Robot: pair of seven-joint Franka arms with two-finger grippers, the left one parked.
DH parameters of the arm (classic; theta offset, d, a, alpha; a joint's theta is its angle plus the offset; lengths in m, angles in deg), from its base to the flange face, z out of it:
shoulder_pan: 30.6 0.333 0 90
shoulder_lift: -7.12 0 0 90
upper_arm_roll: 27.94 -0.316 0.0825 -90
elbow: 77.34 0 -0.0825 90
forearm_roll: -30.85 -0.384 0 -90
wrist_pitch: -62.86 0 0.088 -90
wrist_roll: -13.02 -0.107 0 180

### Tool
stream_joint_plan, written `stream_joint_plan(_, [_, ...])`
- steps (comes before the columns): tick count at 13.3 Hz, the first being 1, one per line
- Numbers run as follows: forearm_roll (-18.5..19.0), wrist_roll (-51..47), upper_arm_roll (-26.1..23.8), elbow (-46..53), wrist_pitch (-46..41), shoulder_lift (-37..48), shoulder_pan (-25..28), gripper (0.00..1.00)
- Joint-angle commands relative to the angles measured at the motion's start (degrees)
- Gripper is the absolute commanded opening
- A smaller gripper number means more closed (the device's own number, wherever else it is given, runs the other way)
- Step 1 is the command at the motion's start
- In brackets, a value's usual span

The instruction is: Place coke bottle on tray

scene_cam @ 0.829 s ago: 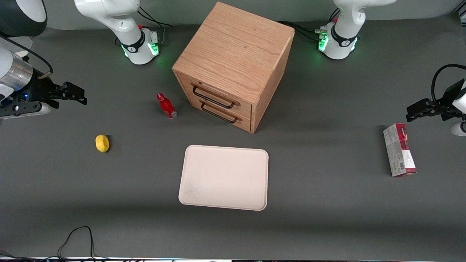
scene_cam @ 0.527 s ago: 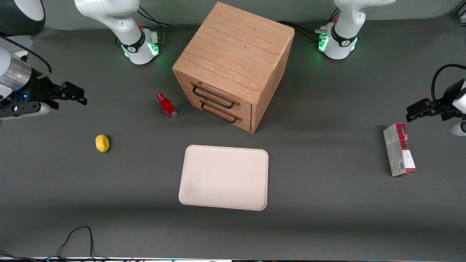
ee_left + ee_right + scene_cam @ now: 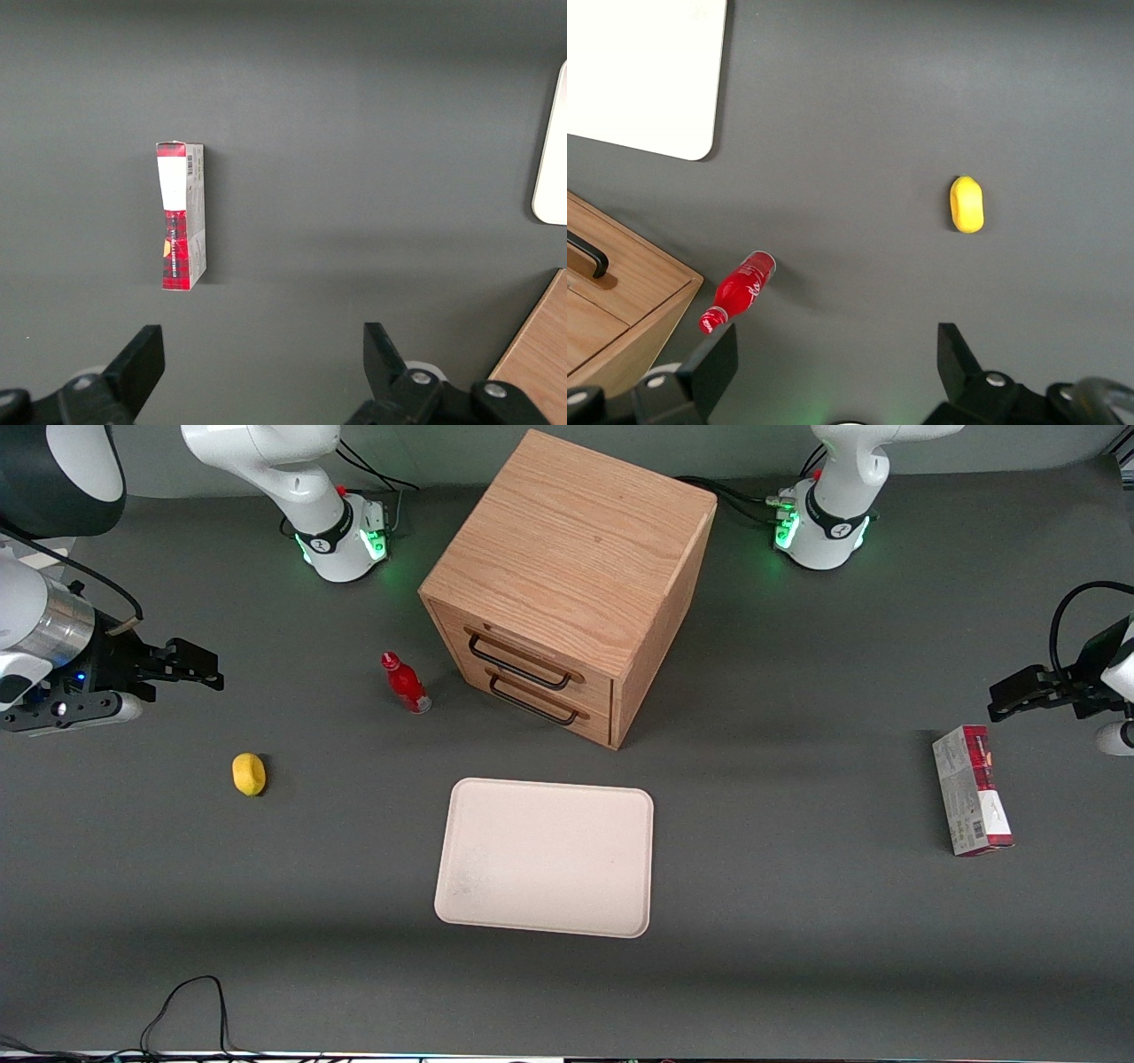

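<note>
One step in hand: reaching for the coke bottle, nothing gripped yet.
Tabletop (image 3: 797,974): dark grey, carrying everything.
Cabinet (image 3: 567,576): wooden, close beside the bottle; worth approaching clear of it.
Tray (image 3: 545,856): bare, nearer the front camera than the bottle.
End effector (image 3: 197,664): fingers spread wide, empty, well apart from the bottle, toward the working arm's end.
Coke bottle (image 3: 406,683): lying on its side just in front of the drawers; best gripped around the red body, below the cap.
Lemon (image 3: 249,773): near the path, to be passed over.

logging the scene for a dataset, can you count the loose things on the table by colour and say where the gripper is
Red: 2, the coke bottle and the red-and-grey carton
Yellow: 1, the lemon
Cream-pink: 1, the tray
Wood: 1, the drawer cabinet
Total: 5
The gripper is open, above the table toward the working arm's end, holding nothing.
</note>
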Motion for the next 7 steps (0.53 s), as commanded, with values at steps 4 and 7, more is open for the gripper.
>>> stream_joint_plan(4, [-0.72, -1.31, 0.01, 2.21, -1.06, -1.16, 0.17, 1.0])
stream_joint_plan(7, [-0.89, -1.41, 0.01, 2.21, -1.06, -1.24, 0.26, 1.0])
